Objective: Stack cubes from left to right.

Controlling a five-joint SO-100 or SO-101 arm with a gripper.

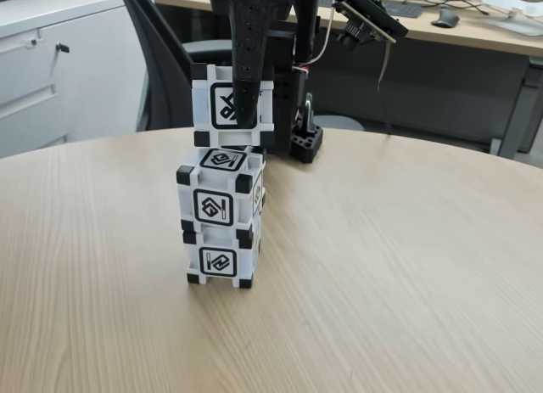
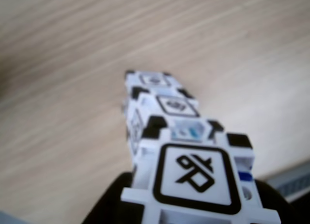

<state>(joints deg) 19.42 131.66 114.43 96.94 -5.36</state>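
Note:
Two white cubes with black corners stand stacked on the wooden table [image 1: 407, 266]: the bottom cube [image 1: 218, 262] [image 2: 154, 79] and the middle cube [image 1: 217, 206] [image 2: 176, 106]. A third cube [image 1: 222, 106] [image 2: 195, 177] is just above the stack, set slightly back and to the right in the fixed view. My gripper [image 1: 239, 111] [image 2: 193, 212] is opening around it, with one black perforated finger [image 1: 246, 62] crossing its front glyph. Whether the third cube touches the middle cube, I cannot tell.
The black robot base [image 1: 305, 143] stands behind the stack at the table's far edge. Past the table are a dark office chair [image 1: 161, 62], a white cabinet [image 1: 51, 70] on the left and a desk [image 1: 475, 32].

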